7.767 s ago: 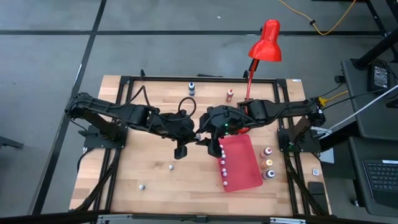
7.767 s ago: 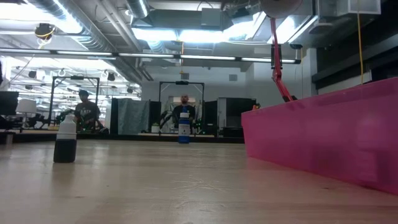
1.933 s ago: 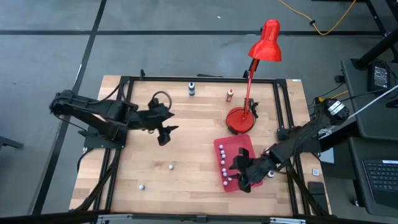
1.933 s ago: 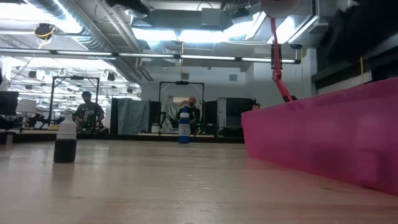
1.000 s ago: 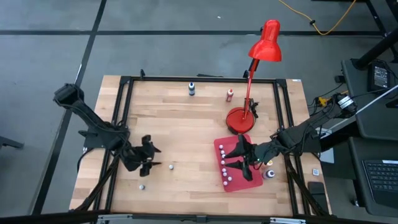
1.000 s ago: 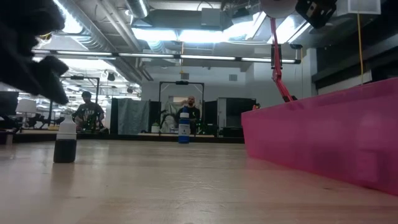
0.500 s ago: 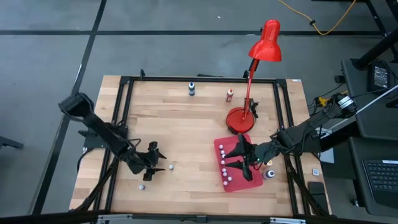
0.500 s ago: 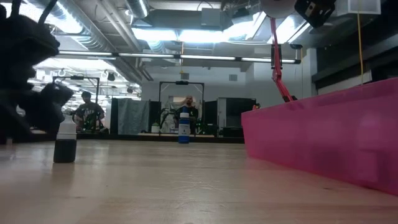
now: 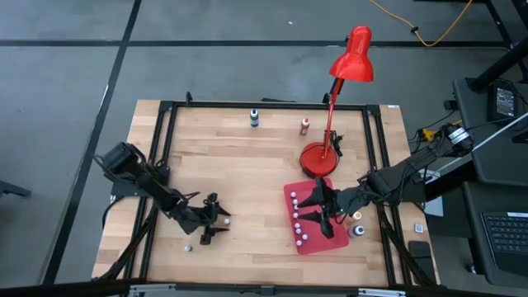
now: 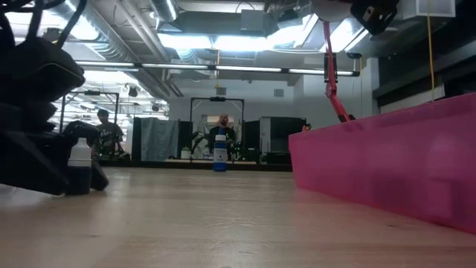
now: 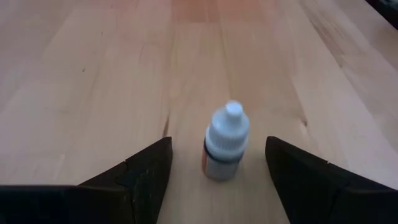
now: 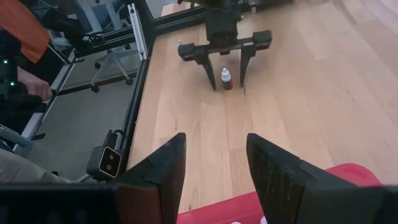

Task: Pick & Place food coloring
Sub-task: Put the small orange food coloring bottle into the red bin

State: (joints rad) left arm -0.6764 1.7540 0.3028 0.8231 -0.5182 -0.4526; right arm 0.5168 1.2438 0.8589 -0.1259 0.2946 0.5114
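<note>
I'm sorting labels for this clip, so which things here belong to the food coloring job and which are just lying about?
Job:
- small bottle between the open left gripper fingers
- loose bottle near the front edge
- bottles on the red mat
- right gripper, open over the mat

Lying about:
- red desk lamp

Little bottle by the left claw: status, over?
Left gripper open, straddling small bottle, not gripping. Right gripper open, above red tray. Nothing in the way.

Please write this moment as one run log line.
left gripper: open around small bottle | right gripper: open, empty, over red mat
</note>
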